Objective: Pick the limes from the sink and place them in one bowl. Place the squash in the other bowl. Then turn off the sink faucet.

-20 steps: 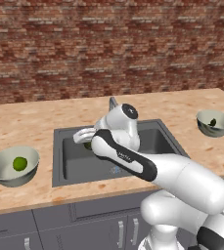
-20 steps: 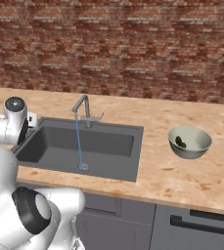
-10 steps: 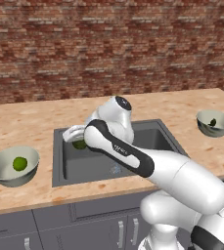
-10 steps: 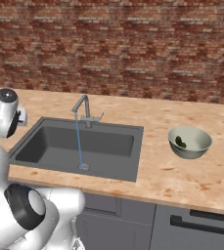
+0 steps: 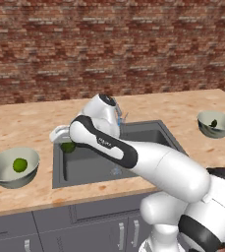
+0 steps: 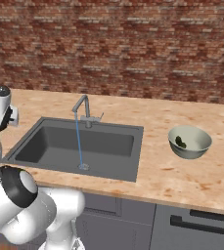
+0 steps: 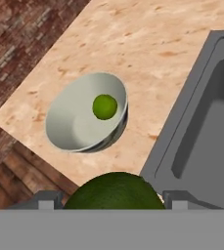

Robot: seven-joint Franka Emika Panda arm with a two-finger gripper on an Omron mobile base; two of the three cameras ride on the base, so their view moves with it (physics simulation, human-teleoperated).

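- Gripper (image 7: pixel 113 201): jaws clamped on a round green lime (image 7: pixel 114 191), one dark finger tip on each side of it. In the left base view the held lime (image 5: pixel 68 146) hangs just above the left rim of the large rectangular dark grey sink (image 5: pixel 84 170).
- Step in hand, as I judge it: carry this second lime to the wide round pale grey-green bowl (image 7: pixel 74 122) on the counter left of the sink, which already holds one small bright green lime (image 7: pixel 105 106).
- To do it well: keep the grip firm, clear the sink rim, stop over the bowl's middle, lower before letting go so the fruit does not bounce out or knock the first one.
- Right of the sink, well apart: the second pale grey-green bowl (image 6: pixel 190 142) with the dark green squash (image 6: pixel 180 141) in it.
- At the back of the sink: slim grey metal faucet (image 6: pixel 83 109), water running.
- Change from a second ago: the hand has swung from over the basin's left part to its left rim, nearer the bowl; bowls, squash and stream unmoved.
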